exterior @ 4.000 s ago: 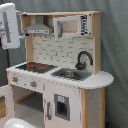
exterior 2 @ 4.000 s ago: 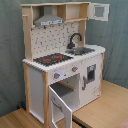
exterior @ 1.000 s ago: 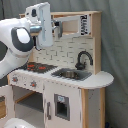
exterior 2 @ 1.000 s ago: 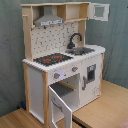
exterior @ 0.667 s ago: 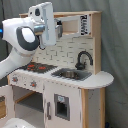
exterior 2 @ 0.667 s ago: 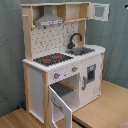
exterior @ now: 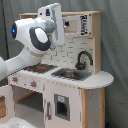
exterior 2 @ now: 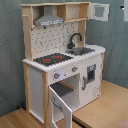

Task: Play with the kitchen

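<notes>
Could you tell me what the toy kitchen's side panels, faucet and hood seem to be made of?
The kitchen has side panels that look like light unpainted wood or plywood, pale tan and matte. The faucet appears to be black plastic or painted wood, a smooth dark curve; which one is unclear. The hood looks grey-painted, flat and dull, probably wood or board.

Soft, even indoor light, both views blurry.
No harsh glare; the arm [exterior: 31, 37] looks smeared, the oven opening [exterior 2: 70, 90] lies in shadow.
</notes>
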{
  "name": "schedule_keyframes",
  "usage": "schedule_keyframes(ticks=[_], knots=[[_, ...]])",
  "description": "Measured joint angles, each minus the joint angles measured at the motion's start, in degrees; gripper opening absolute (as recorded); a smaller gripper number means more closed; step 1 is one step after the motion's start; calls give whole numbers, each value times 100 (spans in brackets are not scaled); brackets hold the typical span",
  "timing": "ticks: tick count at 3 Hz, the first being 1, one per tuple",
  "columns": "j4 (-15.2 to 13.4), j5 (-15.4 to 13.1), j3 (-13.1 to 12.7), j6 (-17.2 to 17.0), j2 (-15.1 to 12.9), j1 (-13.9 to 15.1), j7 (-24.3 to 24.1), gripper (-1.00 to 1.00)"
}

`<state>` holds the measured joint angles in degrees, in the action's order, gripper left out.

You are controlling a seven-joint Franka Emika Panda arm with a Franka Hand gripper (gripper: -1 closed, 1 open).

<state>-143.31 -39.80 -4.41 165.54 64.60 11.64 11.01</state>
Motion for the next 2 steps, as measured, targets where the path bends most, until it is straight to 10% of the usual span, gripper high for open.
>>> schedule_keyframes(ticks=[2], knots=[[50, 6, -260, 772, -871, 20, -3, -100]])
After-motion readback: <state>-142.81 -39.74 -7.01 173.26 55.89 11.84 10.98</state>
